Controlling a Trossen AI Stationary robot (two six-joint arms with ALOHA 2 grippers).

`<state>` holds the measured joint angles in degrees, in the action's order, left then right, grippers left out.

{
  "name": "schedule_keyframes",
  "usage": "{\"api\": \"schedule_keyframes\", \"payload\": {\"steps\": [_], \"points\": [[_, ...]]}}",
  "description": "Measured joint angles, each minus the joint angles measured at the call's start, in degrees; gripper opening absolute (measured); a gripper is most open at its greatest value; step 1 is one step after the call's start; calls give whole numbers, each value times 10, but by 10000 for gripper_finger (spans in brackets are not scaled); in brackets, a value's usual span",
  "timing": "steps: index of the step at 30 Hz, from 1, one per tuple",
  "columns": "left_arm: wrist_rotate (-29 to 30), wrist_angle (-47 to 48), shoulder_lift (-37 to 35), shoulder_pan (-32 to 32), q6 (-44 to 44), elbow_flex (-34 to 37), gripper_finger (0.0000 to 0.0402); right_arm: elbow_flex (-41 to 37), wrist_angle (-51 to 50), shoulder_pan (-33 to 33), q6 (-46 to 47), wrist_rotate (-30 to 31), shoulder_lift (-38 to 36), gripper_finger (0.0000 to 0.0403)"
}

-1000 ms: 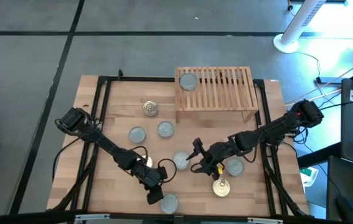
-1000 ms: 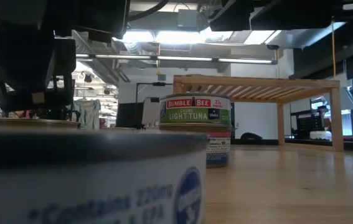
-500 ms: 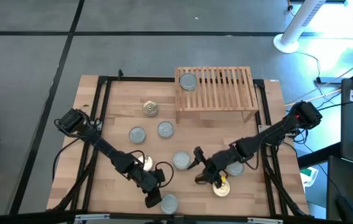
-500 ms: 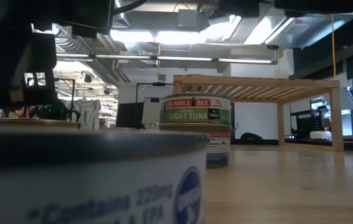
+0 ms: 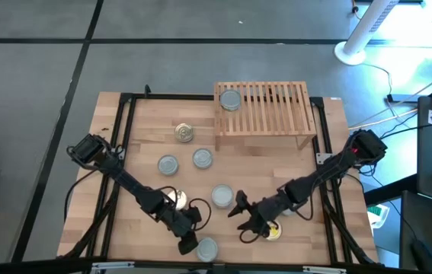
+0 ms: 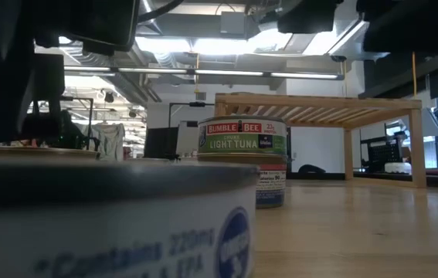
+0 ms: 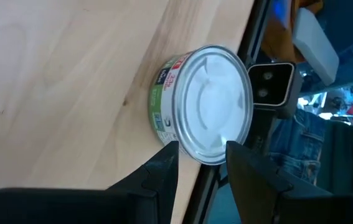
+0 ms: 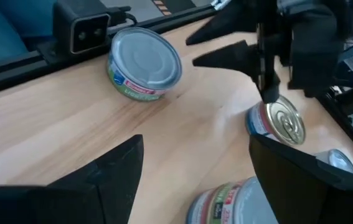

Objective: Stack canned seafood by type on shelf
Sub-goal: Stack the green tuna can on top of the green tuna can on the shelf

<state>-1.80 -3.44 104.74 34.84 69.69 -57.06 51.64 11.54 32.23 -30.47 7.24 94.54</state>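
The right gripper (image 5: 244, 222), fingers spread wide and empty, hangs at nine o'clock of a gold-topped can (image 5: 273, 230); the left gripper (image 5: 193, 230) is part-open, holding nothing.

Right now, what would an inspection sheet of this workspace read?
Surface: plank table, no spills seen.
Job's things: one tin on the shelf; other tins loose on the table.
Clutter: nothing seen.
Tools: left tool open, facing a silver tin at the table edge; right tool open, next to a gold tin.
Cables: loose leads on the floor, right side.
Surroundings: white pedestal, grey floor.
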Motion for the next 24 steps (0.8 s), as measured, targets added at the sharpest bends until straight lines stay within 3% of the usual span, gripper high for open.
{"api": "schedule_keyframes", "payload": {"steps": [5, 24], "points": [[10, 21, 4, 4, 13, 0, 127, 0, -1, 0, 0, -13, 0, 292], [25, -37, 36, 3, 27, 0, 127, 0, 7, 0, 2, -24, 0, 292]]}}
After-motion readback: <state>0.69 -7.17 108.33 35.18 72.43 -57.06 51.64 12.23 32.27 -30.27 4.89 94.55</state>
